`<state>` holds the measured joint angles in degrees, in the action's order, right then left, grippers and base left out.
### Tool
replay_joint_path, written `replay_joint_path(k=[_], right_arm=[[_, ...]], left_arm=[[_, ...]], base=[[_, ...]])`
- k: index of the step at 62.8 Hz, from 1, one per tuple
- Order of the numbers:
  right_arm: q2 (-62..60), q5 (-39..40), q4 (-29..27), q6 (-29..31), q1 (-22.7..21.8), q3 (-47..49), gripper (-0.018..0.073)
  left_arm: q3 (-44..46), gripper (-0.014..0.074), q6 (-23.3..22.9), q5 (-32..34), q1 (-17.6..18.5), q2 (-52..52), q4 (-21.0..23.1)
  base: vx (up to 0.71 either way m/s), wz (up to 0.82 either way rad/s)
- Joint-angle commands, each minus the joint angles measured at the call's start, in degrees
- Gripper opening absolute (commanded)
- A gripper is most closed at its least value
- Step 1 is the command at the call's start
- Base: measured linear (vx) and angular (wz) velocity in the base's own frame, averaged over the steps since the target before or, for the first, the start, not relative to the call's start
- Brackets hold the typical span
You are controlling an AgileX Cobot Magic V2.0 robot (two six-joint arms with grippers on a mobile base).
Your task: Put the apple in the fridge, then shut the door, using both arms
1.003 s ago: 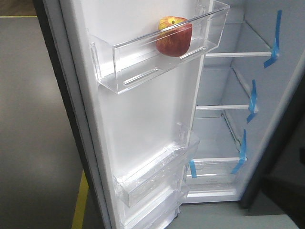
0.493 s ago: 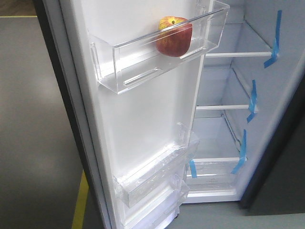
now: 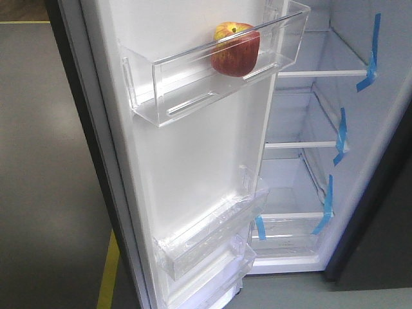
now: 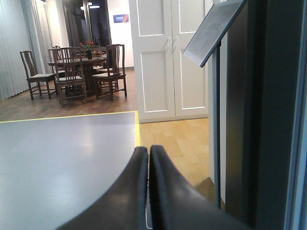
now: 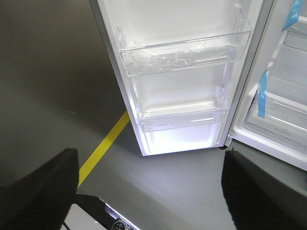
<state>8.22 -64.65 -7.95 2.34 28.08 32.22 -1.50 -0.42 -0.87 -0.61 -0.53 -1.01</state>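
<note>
The apple [image 3: 235, 49], red and yellow, sits in the upper clear bin [image 3: 193, 90] on the white inner side of the open door [image 3: 187, 167]. The fridge [image 3: 309, 161] stands open at the right, white inside with glass shelves and blue tape strips [image 3: 340, 136]. No arm shows in the front view. My left gripper [image 4: 147, 152] is shut and empty, beside a tall dark grey panel [image 4: 249, 120]. My right gripper [image 5: 149, 155] is open and empty, low above the floor in front of the door's lower bins [image 5: 184, 52]. The apple is out of both wrist views.
A yellow floor line [image 5: 103, 143] runs up to the door's bottom corner, also in the front view [image 3: 108, 270]. The left wrist view shows a dining table with chairs [image 4: 79, 72], white panelled doors [image 4: 168, 57] and wooden floor. Part of the robot base [image 5: 110, 215] lies under the right gripper.
A dark shape at the lower right of the front view has drawn back out of frame. The apple, door and fridge have not moved.
</note>
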Motion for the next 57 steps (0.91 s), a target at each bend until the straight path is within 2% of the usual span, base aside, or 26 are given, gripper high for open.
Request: replay_joint_path(k=[1,7,14,18,32,43,57], right_arm=[[0.8,3.4,-0.3,0.1,0.0,1.3,0.0594],[0.8,3.4,-0.3,0.1,0.0,1.3,0.0594],[0.8,3.4,-0.3,0.1,0.0,1.3,0.0594],[0.8,3.3,-0.3,0.1,0.0,1.3,0.0594],[0.8,3.3,-0.3,0.1,0.0,1.3,0.0594],[0.8,3.3,-0.3,0.1,0.0,1.3,0.0594],[0.8,3.3,-0.3,0.1,0.0,1.3,0.0594]], left_arm=[[-1.2,-0.0006,-0.6,4.2,0.0,1.2,0.4],[-1.2,-0.0006,-3.2,7.3,0.0,1.3,3.5],[-0.5,-0.0006,-3.6,16.4,0.0,2.5,4.2],[2.1,-0.0006,-3.6,15.7,0.0,3.5,4.2],[19.3,-0.0006,-2.5,2.4,0.0,13.6,3.6],[33.2,-0.0006,-2.5,-12.1,0.0,24.6,3.7],[46.0,-0.0006,0.1,-27.1,0.0,40.4,3.7]], base=[[0.00,0.00],[0.00,0.00],[0.00,0.00],[0.00,0.00],[0.00,0.00],[0.00,0.00],[0.00,0.00]])
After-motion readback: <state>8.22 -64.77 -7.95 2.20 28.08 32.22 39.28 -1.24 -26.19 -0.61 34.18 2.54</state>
